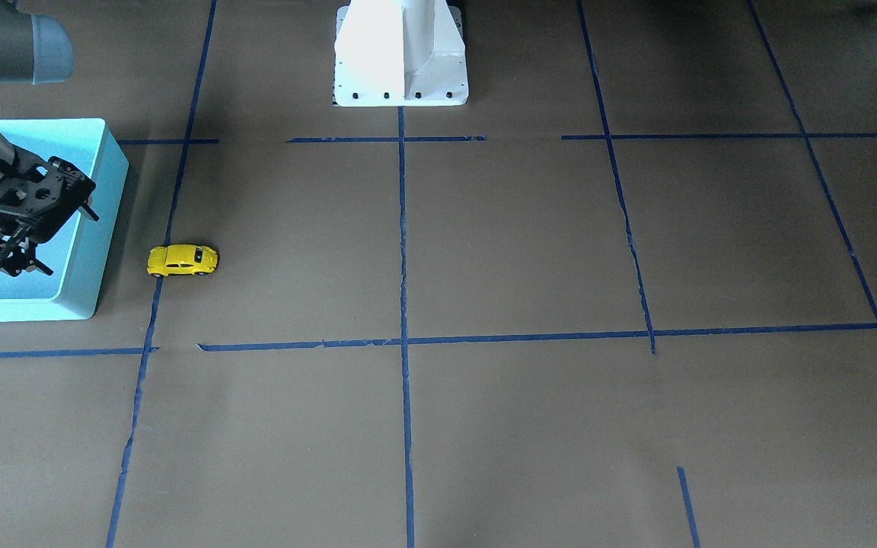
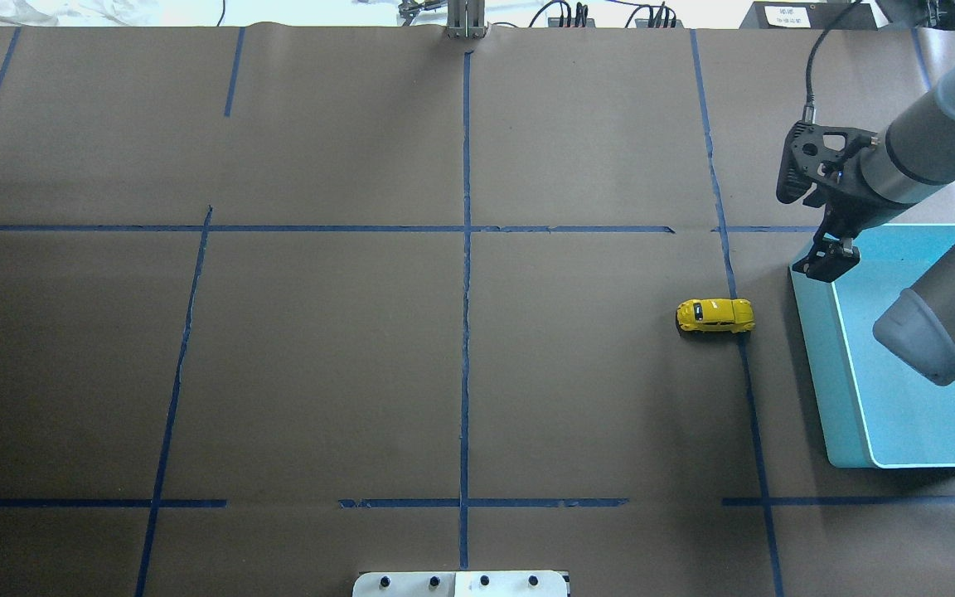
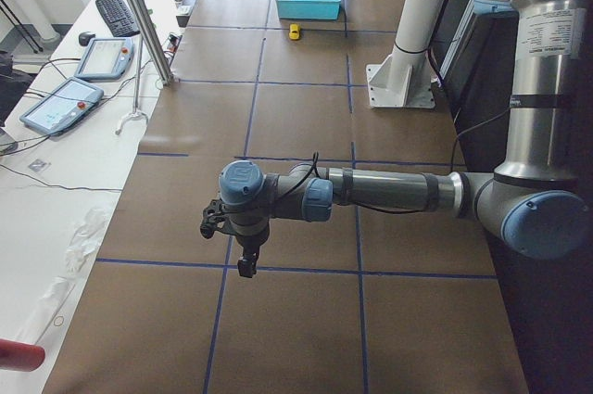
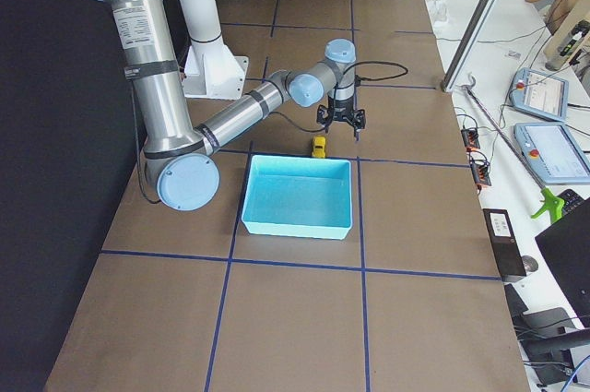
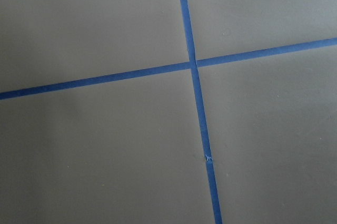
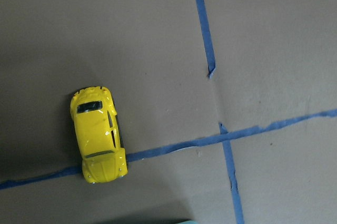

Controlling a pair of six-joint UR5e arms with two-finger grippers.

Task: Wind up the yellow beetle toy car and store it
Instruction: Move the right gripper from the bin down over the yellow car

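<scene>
The yellow beetle toy car (image 1: 183, 260) (image 2: 715, 316) stands on its wheels on the brown table, across a blue tape line, a short way from the turquoise bin (image 2: 824, 365) (image 1: 106, 221). The right wrist view looks straight down on the car (image 6: 97, 134). My right gripper (image 2: 827, 259) (image 1: 12, 255) hangs above the bin's far corner, off to one side of the car, open and holding nothing. My left gripper (image 3: 243, 264) hovers over the table far from the car, seen only in the exterior left view, so I cannot tell whether it is open or closed.
The robot's white base (image 1: 400, 53) stands at the table's edge. Blue tape lines (image 5: 195, 66) grid the brown paper. The bin (image 4: 297, 196) holds nothing visible. Tablets and cables (image 4: 539, 124) lie on a side bench beyond the table.
</scene>
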